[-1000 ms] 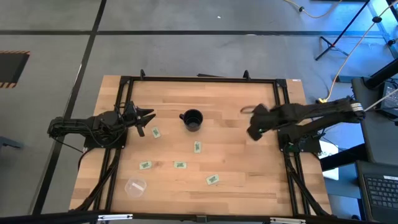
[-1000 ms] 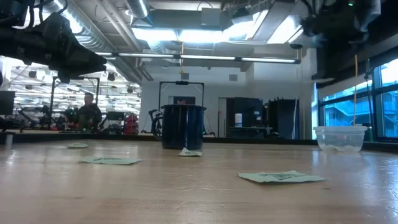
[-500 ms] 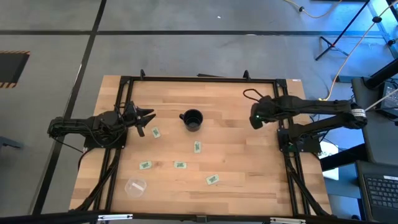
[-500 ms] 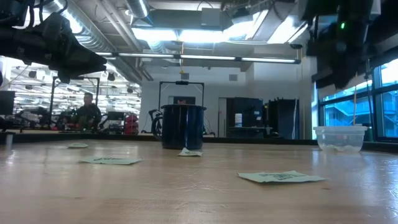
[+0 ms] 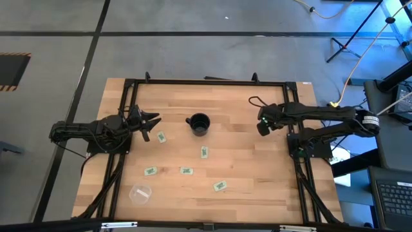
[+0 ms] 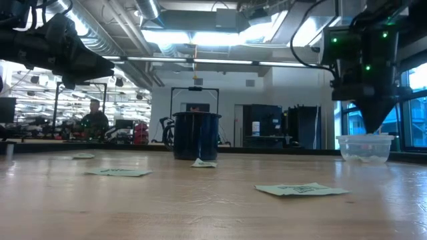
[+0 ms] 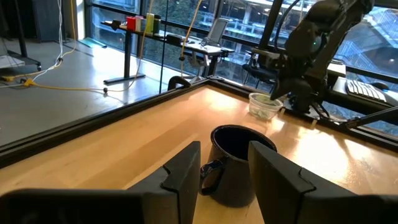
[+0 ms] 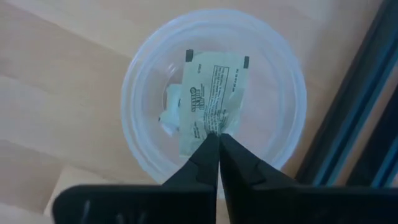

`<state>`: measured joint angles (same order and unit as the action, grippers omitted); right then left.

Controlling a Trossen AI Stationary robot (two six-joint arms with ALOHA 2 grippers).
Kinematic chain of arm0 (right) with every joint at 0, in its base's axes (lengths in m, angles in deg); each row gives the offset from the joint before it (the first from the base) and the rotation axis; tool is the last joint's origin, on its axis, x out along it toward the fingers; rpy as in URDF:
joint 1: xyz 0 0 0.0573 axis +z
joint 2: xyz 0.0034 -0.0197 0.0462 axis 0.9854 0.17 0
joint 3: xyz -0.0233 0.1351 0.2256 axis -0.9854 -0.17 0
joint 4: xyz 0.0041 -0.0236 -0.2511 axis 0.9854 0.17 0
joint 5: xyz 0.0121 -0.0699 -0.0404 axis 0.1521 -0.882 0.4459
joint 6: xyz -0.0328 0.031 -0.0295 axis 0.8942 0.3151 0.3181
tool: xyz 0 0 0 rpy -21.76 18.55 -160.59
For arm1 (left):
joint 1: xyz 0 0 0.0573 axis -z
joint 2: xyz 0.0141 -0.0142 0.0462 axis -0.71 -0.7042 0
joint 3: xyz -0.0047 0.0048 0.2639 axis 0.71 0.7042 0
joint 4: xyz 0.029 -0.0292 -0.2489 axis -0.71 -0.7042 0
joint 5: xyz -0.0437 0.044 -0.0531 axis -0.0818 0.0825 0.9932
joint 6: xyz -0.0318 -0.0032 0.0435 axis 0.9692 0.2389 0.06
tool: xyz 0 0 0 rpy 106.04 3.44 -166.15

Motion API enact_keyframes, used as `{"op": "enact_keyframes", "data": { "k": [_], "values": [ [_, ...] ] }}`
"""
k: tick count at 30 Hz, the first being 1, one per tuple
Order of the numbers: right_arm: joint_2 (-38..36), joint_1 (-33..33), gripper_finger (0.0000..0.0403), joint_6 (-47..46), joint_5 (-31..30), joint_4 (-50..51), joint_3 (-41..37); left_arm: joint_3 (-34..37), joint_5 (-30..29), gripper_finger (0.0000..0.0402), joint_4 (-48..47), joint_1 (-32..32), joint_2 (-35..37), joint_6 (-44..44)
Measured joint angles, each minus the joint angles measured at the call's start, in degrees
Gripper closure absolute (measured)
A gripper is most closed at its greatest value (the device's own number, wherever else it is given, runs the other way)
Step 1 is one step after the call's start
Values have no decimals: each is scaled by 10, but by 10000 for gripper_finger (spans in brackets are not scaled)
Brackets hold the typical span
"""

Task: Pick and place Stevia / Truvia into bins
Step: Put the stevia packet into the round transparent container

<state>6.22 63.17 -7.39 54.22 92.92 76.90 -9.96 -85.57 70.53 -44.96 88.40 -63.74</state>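
Right wrist view: packet (image 8: 210, 106) in right gripper (image 8: 218, 142)

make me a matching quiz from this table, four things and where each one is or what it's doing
Things:
1. right hand
2. left hand
3. black cup
4. clear tub near the front edge

Places or states:
A. stands mid table, toward the back edge
B. pinches a packet over a clear tub
C. a white strip can be seen in it, left of the loose packets
D. waits open at the table's left side, pointing at the cup

Pairs: 1-B, 2-D, 3-A, 4-C
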Motion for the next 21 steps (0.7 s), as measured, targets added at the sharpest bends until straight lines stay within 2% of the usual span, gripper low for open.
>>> {"op": "enact_keyframes", "data": {
  "k": [11, 21],
  "values": [
    [0, -6, 381, 16, 0, -23, -16, 0, 0, 272, 0, 0, 0, 0],
    [0, -6, 302, 43, -19, -20, -15, 0, 0, 272, 0, 0, 0, 0]
  ]
}}
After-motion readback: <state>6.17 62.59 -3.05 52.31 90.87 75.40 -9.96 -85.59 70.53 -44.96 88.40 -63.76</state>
